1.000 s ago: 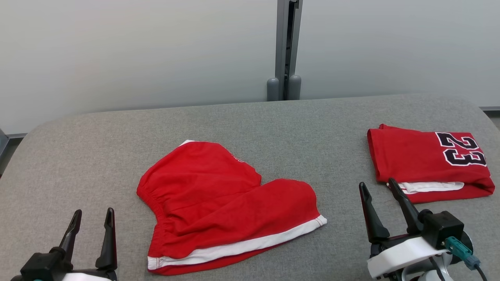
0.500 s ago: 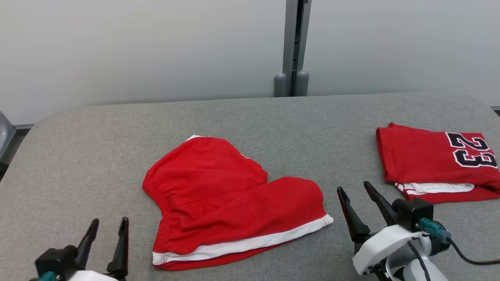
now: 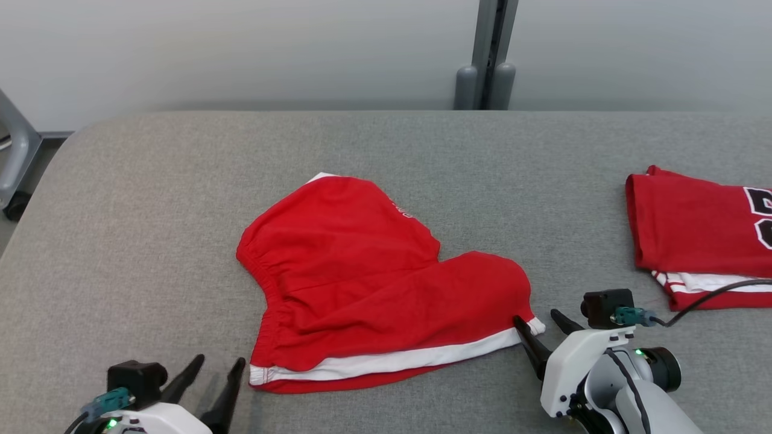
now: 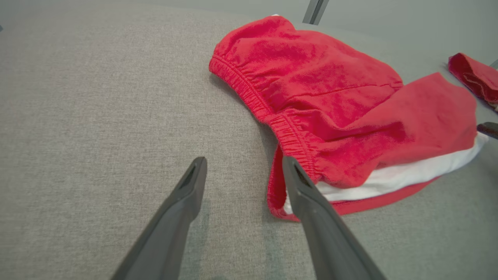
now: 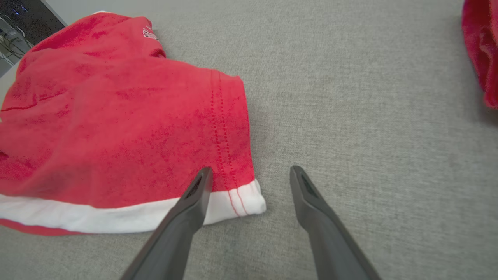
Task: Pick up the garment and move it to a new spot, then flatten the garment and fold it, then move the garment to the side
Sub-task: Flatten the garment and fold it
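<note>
Now the pick-up is being prepared: the red shorts (image 3: 374,283) are laid crumpled in the middle of the surface (image 3: 139,199). The left hand (image 3: 220,360) is held spread apart by the waistband corner, the right hand (image 3: 535,316) likewise at the hem corner; both corners must next be pinched.

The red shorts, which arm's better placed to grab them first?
Right, narrowly. The open right claw straddles the hem corner of the red shorts; the open left claw sits beside the waistband end, barely reaching it.
</note>
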